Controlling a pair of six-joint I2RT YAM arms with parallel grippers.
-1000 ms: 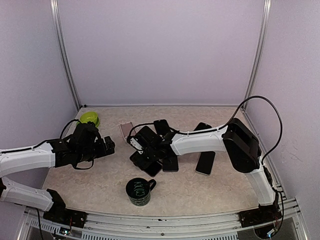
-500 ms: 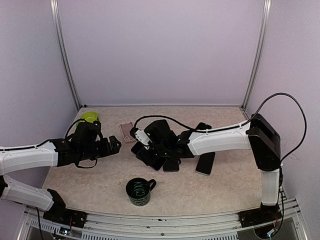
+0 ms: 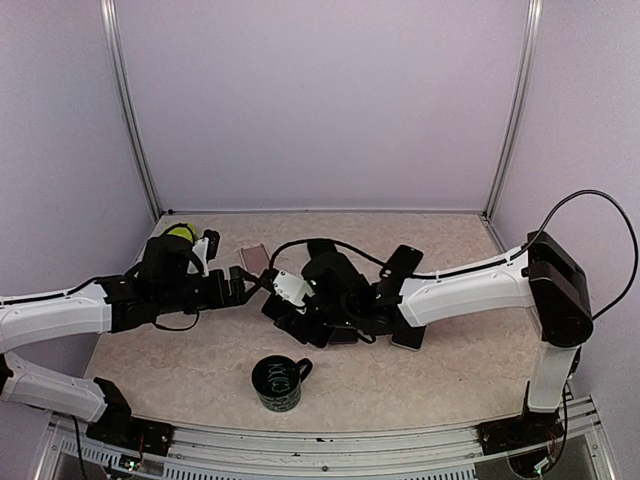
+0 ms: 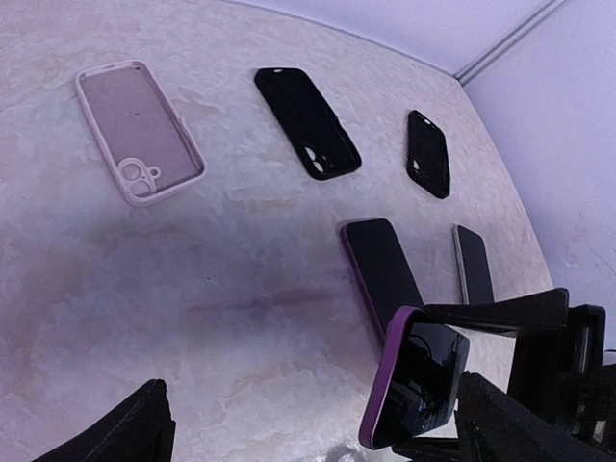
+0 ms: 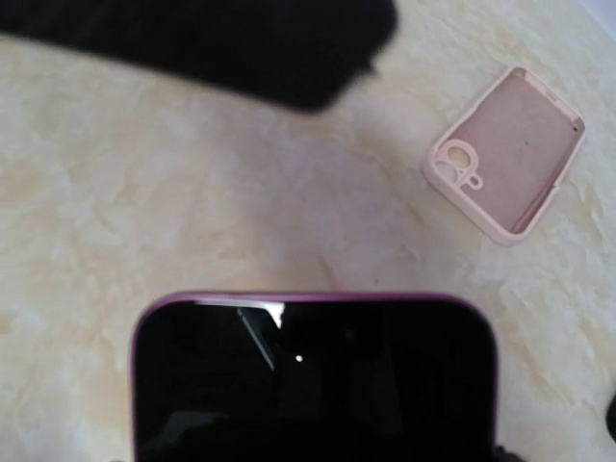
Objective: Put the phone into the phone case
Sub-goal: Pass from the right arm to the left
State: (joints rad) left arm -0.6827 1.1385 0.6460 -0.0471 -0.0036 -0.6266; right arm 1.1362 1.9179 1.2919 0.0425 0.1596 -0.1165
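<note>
- A dark mug [image 3: 278, 383] stands near the front edge of the table [image 3: 200, 370], with bare surface on either side. The green scrawl on it cannot be read.
- The left gripper [image 3: 238, 289] hangs with its fingers spread wide, holding nothing, just beside the phone.
- The right gripper [image 3: 285, 300] pinches the purple-edged phone [image 4: 416, 375], which is lifted off the table and tilted, its screen dark.
- Two more phones [image 4: 380, 265] lie flat below it.
- Farther on, the pink case [image 4: 140, 130] lies open side up, with clear table all round.
- Two black cases [image 4: 306, 135] and a green bowl [image 3: 180, 233] lie nearest the back wall.

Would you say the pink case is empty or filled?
Empty: the pink case lies open-side up, its bare inside and camera cutout visible.
</note>
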